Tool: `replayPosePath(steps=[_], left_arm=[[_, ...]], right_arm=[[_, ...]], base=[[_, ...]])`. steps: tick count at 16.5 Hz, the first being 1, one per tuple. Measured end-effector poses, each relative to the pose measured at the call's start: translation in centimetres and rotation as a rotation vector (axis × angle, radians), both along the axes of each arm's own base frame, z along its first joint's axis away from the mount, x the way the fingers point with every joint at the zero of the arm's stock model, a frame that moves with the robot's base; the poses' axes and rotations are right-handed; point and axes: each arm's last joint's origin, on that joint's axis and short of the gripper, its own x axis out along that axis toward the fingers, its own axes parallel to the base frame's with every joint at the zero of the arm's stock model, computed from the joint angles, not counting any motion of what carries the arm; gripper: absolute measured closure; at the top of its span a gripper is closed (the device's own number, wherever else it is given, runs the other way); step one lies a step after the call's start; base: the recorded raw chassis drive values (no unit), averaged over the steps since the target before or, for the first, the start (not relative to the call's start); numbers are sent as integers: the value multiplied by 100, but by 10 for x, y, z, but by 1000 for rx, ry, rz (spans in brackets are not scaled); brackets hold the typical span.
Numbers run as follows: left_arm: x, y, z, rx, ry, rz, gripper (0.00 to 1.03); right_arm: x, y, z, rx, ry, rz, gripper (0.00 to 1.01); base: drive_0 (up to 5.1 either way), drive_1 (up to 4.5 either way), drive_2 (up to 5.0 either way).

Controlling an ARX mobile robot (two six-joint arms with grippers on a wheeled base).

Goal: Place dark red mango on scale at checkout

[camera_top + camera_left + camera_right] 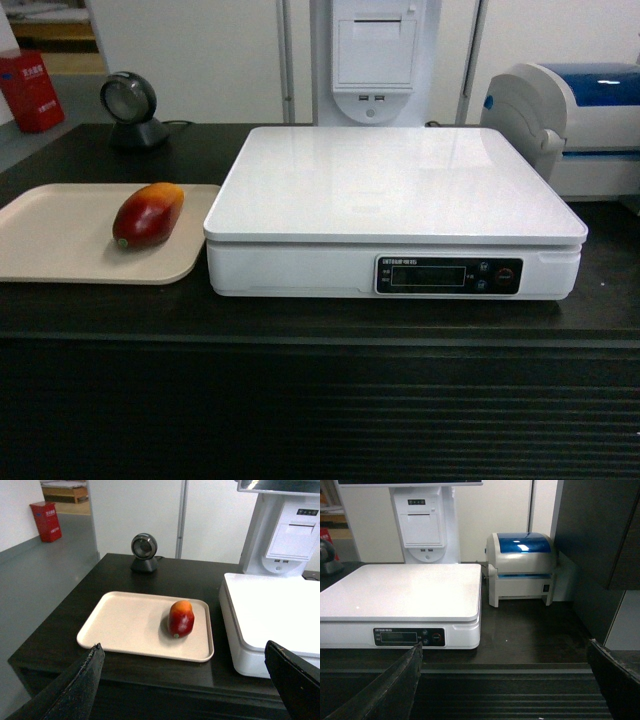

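The mango (148, 214) lies on its side on the beige tray (60, 245), just left of the scale (395, 185) on the black counter (320, 320), its orange end pointing away from the robot; no gripper touches it. The left gripper (185, 680) hangs near and in front of the tray with its fingers spread wide, the mango ahead between them; the right gripper (507, 680), equally spread and empty, faces the scale and the printer (521, 567). The reach would likely go best by lowering the left fingers across the fruit's narrow width, closing gently so the glossy skin does not slip, then lifting clear of the tray's rim before carrying it right onto the platter.
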Motion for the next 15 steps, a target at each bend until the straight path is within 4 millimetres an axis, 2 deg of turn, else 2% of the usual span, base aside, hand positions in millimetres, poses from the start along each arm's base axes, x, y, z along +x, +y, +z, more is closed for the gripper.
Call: replayPosePath(steps=[2,3,5,6,8,9,12,15], left_arm=[[8,2,2,8,-1,-8,5],[24,6,5,20,-4,-30,5],[80,12,18,46,-11,-127,5],[107,12,18,62,14,-178,5],[165,10,1,89,138,-237,5],[193,7,-15,97,230,-274,5],[220,4,-35,108,314,-303,5],[258,3,-62,92,428,-358,5]], right_arm=[[0,0,0,0,0,0,3],[0,0,0,0,0,0,3],[0,0,0,0,0,0,3],[0,0,0,0,0,0,3],[0,0,0,0,0,0,3],[0,0,0,0,0,0,3],[0,0,0,0,0,0,3],[0,0,0,0,0,0,3]], base=[[0,0,0],[0,0,0],[0,0,0],[0,0,0],[0,0,0],[0,0,0],[0,0,0],[0,0,0]])
